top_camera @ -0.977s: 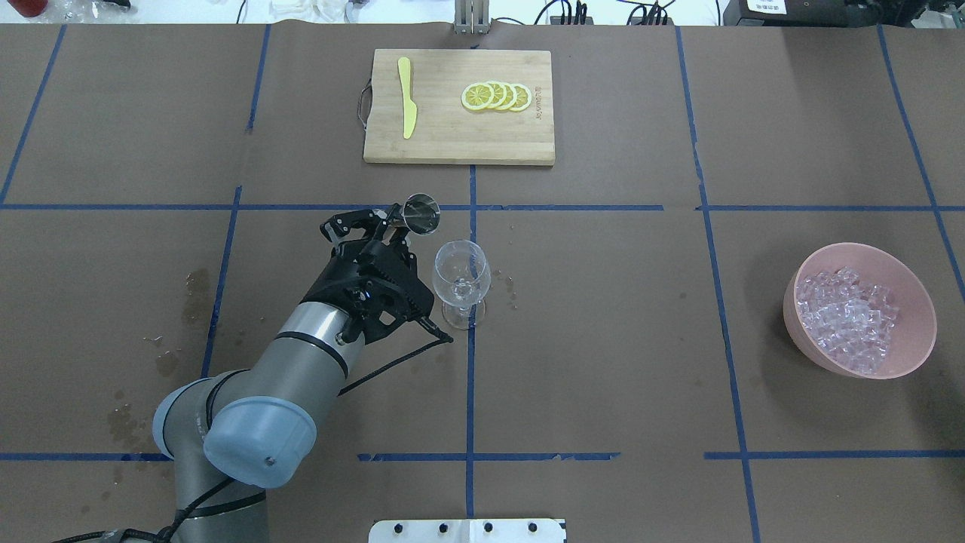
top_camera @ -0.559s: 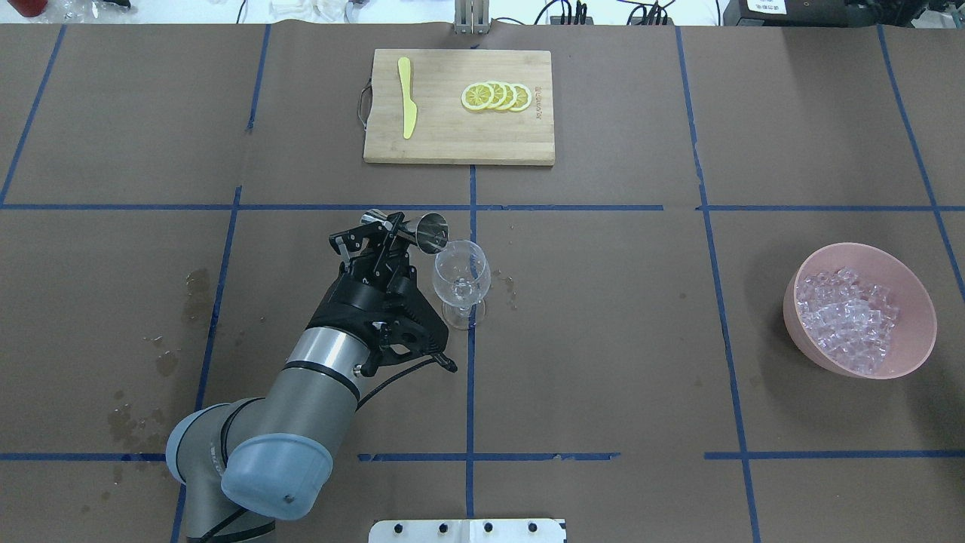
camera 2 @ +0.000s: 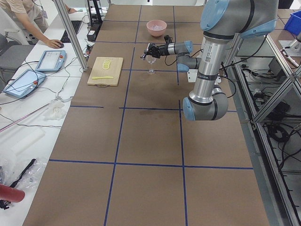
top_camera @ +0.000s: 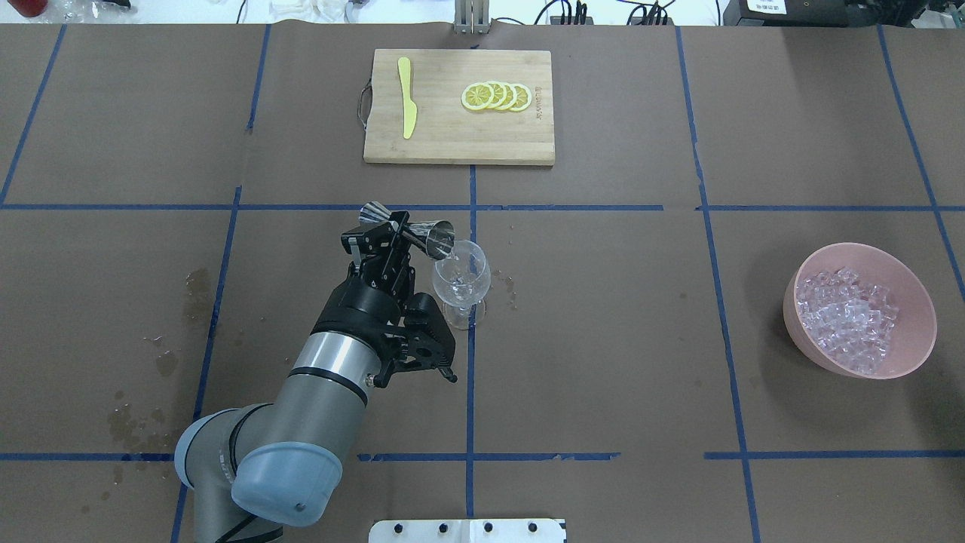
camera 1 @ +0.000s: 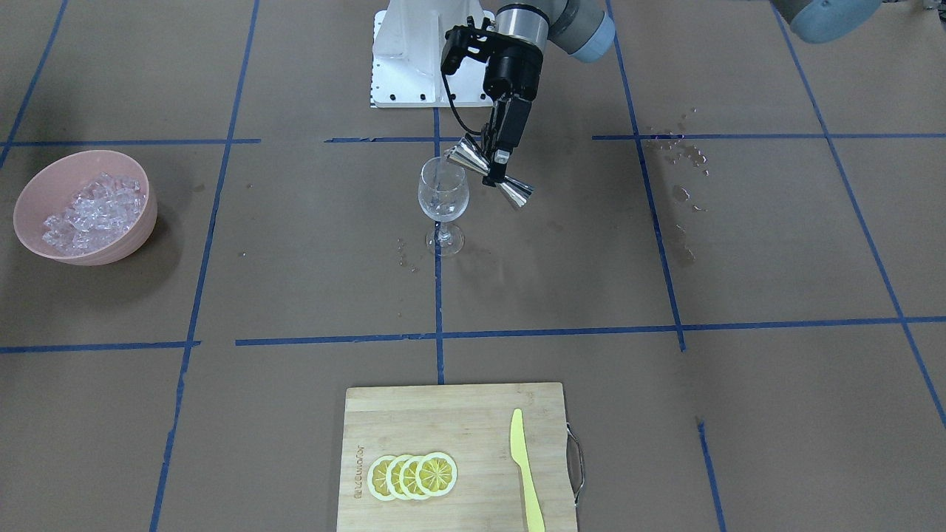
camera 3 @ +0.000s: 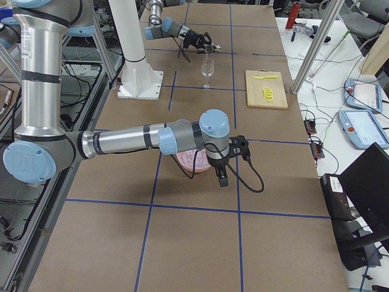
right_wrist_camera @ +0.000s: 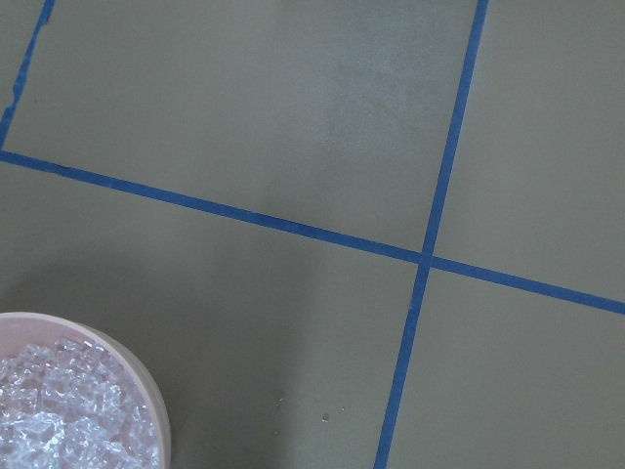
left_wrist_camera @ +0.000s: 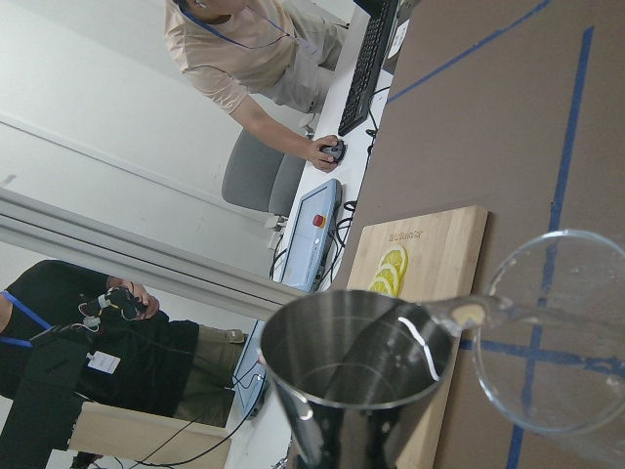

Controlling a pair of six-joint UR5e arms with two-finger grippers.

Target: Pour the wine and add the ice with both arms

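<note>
My left gripper (top_camera: 393, 235) is shut on the waist of a steel jigger (top_camera: 411, 225), tipped with its mouth over the rim of the clear wine glass (top_camera: 461, 280). In the left wrist view clear liquid runs from the jigger's lip (left_wrist_camera: 356, 371) into the glass (left_wrist_camera: 557, 332). In the front view the gripper (camera 1: 501, 159) holds the jigger (camera 1: 484, 171) just above the glass (camera 1: 442, 196). The ice (top_camera: 848, 317) fills a pink bowl (top_camera: 918, 290) at the far right. My right gripper (camera 3: 220, 175) hangs beside the bowl (camera 3: 189, 160); I cannot tell whether it is open.
A wooden cutting board (top_camera: 460, 143) at the back centre carries lemon slices (top_camera: 497, 96) and a yellow knife (top_camera: 407, 98). Wet spots (top_camera: 197, 283) mark the paper left of my left arm. The right wrist view shows the bowl's rim (right_wrist_camera: 151, 391) and blue tape lines.
My left wrist has rolled and the jigger has tipped further, its mouth moving down over the glass rim. Liquid now runs into the glass. The glass and bowl have not moved.
</note>
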